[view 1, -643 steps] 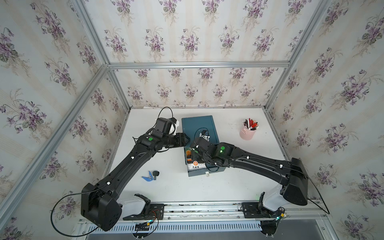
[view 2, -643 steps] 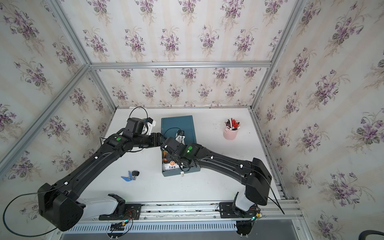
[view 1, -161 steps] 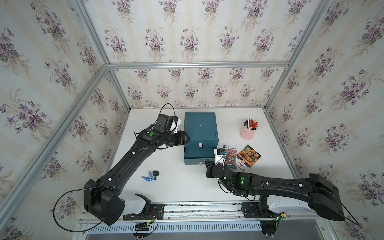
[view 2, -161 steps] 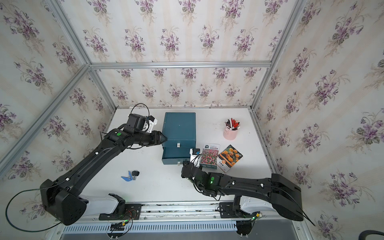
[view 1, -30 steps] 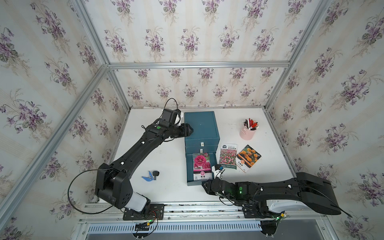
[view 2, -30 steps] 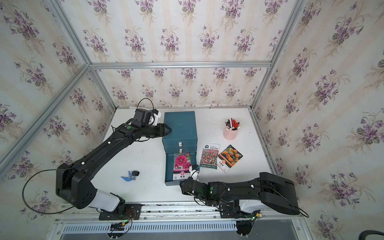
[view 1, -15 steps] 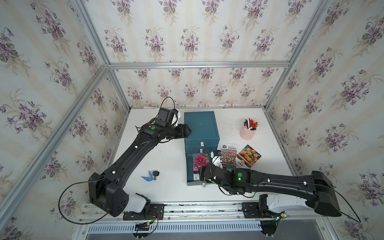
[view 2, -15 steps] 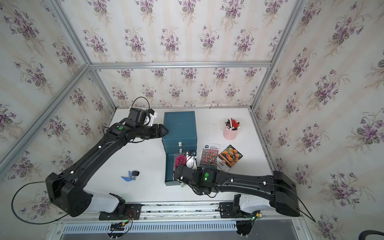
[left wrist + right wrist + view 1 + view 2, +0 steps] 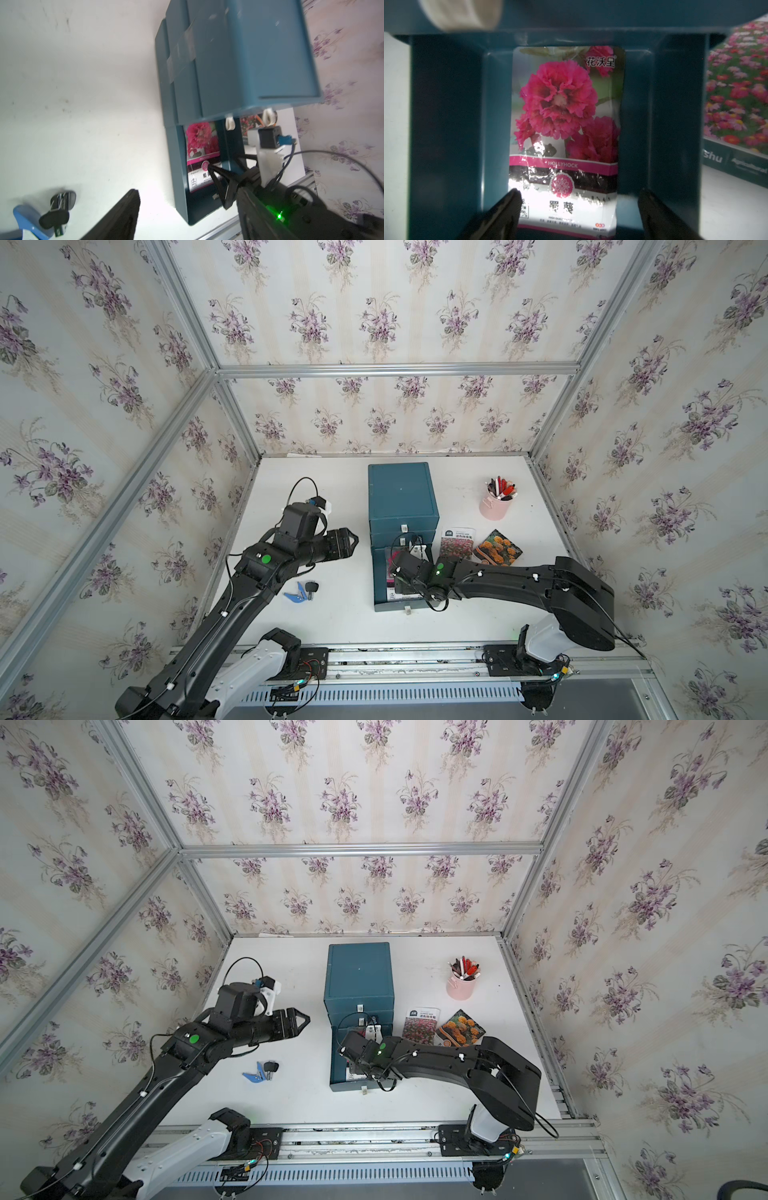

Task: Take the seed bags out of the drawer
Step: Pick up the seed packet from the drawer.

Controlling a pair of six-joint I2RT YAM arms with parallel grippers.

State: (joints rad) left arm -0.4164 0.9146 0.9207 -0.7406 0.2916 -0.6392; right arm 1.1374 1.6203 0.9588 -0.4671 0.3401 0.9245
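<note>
Right claw (image 9: pixel 579 194) is down inside the pulled-out bottom drawer (image 9: pixel 446 124) of the blue cabinet (image 9: pixel 401 493), jaws spread wide and gripping nothing. The hollyhock packet (image 9: pixel 564 116) lies flat on the drawer floor, face up, big pink blooms toward the cabinet, white label end toward the claw. In the right wrist view the two fingertips straddle that label end: one overlaps the packet's lower corner, the other sits just off the opposite edge, close to the drawer's side wall. I cannot tell whether either tip touches the foil. In the left wrist view one finger tip meets the round pink emblem on the packet (image 9: pixel 202 145). Packet not yet out. The flower-field packet (image 9: pixel 457 543) and the marigold packet (image 9: pixel 498 549) lie on the white table (image 9: pixel 332 622) just beside the cabinet, on the far side from the left arm, with their edges close together. Left claw (image 9: pixel 305 1021) hangs beside the cabinet, apart from it, jaws parted and empty.
</note>
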